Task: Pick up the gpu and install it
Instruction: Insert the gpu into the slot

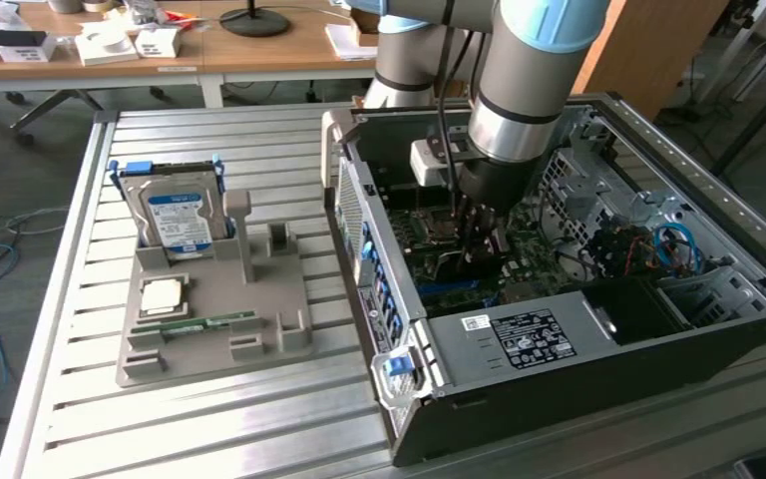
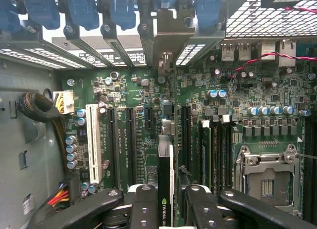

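**Gpu Held Just Over the Green Board**

Reaching down from above into the open computer case (image 1: 742, 324). Just one arm at work here.

Closed on the gpu (image 2: 166, 164), with the fingers (image 2: 147, 206) pressing on its two flat sides. Not shut all the way, because of the thin dark card in between.

Standing up on its thin edge, right over the green board (image 2: 138, 90). Poking out past the fingers toward the green board. Long side running the same way as the long black slots (image 2: 130, 140) on the green board. Far end pointing at the metal wall beside the green board, under the row of blue clips (image 2: 81, 11).

Sitting in line with the slots, near the middle of the green board. Right over one slot, or just beside it? Hard to tell. Touching the green board, or hanging a tiny bit above it? Cannot tell that either.

Well apart from the green board, out on the tabletop (image 1: 157, 419): a grey tray (image 1: 223, 339) with a hard drive (image 1: 177, 215) standing in it.
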You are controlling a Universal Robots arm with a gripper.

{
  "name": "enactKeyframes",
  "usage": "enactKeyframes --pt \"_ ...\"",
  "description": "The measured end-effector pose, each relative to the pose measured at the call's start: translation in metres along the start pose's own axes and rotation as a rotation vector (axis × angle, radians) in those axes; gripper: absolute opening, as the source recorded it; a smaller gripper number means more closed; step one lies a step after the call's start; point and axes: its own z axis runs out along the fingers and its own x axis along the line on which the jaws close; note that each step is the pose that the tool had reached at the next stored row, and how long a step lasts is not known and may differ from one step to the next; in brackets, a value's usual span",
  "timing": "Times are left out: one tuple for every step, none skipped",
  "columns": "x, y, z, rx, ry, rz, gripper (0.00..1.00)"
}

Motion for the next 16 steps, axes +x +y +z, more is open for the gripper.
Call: enactKeyframes --pt "0.0 0.0 0.0 0.0 0.0 -0.001 0.26" --pt "0.0 0.0 0.0 0.0 -0.0001 -0.003 0.26" --pt "0.0 0.0 -0.0004 -0.0001 -0.0002 -0.003 0.26" --pt "0.0 0.0 -0.0007 0.0 -0.0003 -0.003 0.26" --pt "0.0 0.0 -0.0007 0.0 -0.0002 -0.003 0.26" --pt "0.0 0.0 -0.0007 0.0 -0.0002 -0.003 0.26" --pt "0.0 0.0 -0.0006 -0.0001 0.0 -0.003 0.26" --pt "0.0 0.0 -0.0003 0.0 0.0001 -0.003 0.26" --pt "0.0 0.0 0.0 -0.0001 0.0002 -0.003 0.26" --pt "0.0 0.0 0.0001 -0.0001 0.0001 -0.003 0.26" --pt "0.0 0.0 0.0001 -0.0001 0.0 -0.003 0.26" --pt "0.0 0.0 0.0002 -0.0001 -0.0002 -0.003 0.26" --pt "0.0 0.0 0.0003 -0.0001 -0.0001 -0.003 0.26" --pt "0.0 0.0 0.0004 -0.0001 -0.0001 -0.003 0.26" --pt "0.0 0.0 0.0006 -0.0001 0.0 -0.003 0.26" --pt "0.0 0.0 0.0007 -0.0002 0.0 -0.003 0.26"
